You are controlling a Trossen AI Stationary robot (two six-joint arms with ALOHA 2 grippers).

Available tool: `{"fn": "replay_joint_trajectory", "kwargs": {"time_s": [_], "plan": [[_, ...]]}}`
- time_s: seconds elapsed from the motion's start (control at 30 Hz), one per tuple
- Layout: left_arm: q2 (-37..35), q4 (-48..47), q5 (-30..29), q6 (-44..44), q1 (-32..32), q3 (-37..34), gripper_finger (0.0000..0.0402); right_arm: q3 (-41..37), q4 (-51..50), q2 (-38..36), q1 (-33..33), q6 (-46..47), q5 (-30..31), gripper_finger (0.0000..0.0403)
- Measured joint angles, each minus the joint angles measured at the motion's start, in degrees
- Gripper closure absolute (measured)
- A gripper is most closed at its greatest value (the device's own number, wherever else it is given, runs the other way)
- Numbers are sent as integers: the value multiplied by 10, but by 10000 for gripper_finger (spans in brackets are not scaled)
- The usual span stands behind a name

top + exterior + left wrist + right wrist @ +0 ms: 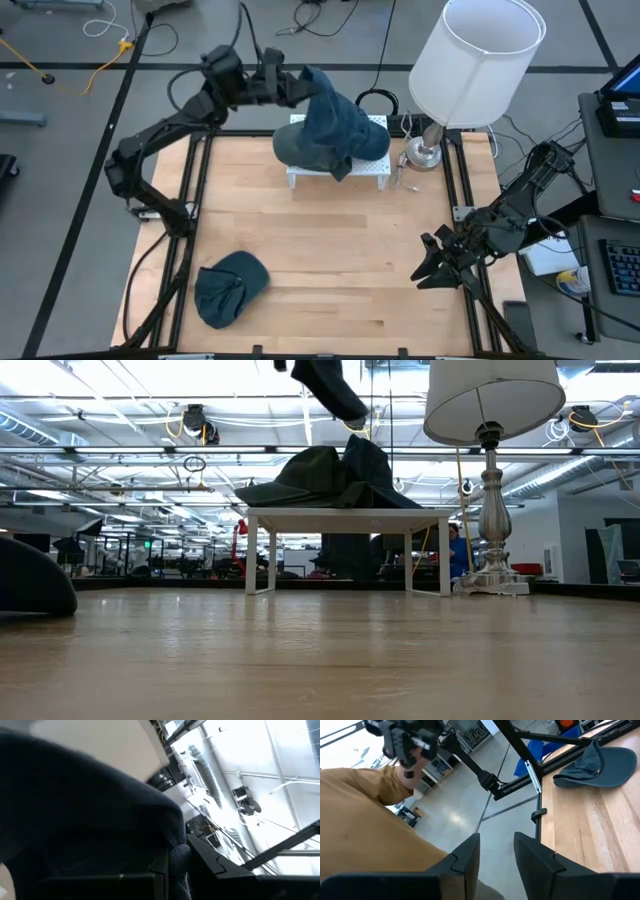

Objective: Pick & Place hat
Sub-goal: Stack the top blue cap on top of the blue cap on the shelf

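Left gripper (297, 86) clamps blue hat (330, 118), dangling above stand (372, 168) over another hat. Hat soft, light, floppy; pinch crown. Right gripper (428, 268) near table corner, jaws parted, empty.

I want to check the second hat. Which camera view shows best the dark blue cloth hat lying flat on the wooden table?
The high view: the dark blue cloth hat shows whole near the table's front left corner. The right wrist view shows it obliquely but closer. The low view catches only a dark edge. The left wrist view does not show it.
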Motion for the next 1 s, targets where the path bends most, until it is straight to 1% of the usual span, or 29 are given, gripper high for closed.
{"fn": "replay_joint_trajectory", "kwargs": {"time_s": [0.17, 0.3, 0.43, 0.5, 0.6, 0.77, 0.83, 0.9, 1.0], "plan": [[11, 1, 32, -3, 43, 0, 359, 0, -2, 0, 0, -1, 0, 293], [39, 38, 43, -23, 49, 0, 359, 0, -1, 0, -1, -11, 1, 293], [84, 103, 45, -66, 45, 1, 359, 0, -1, 0, -7, -11, 0, 293], [110, 122, 49, -84, 43, 13, 359, 0, -1, 0, -9, -11, 0, 293], [153, 124, 52, -88, 35, 66, 359, 0, -2, 0, -9, -11, 0, 293], [232, 119, 65, -88, 22, 194, 359, 0, -2, 0, -9, -11, 0, 293], [260, 86, 65, -85, 19, 245, 359, 0, -2, 0, -9, -11, 0, 293], [280, 35, 62, -73, 17, 284, 359, 0, -2, 0, -9, -10, 0, 293], [298, -17, 44, -42, 13, 313, 359, 0, -2, 0, -9, -11, -1, 293]]}}
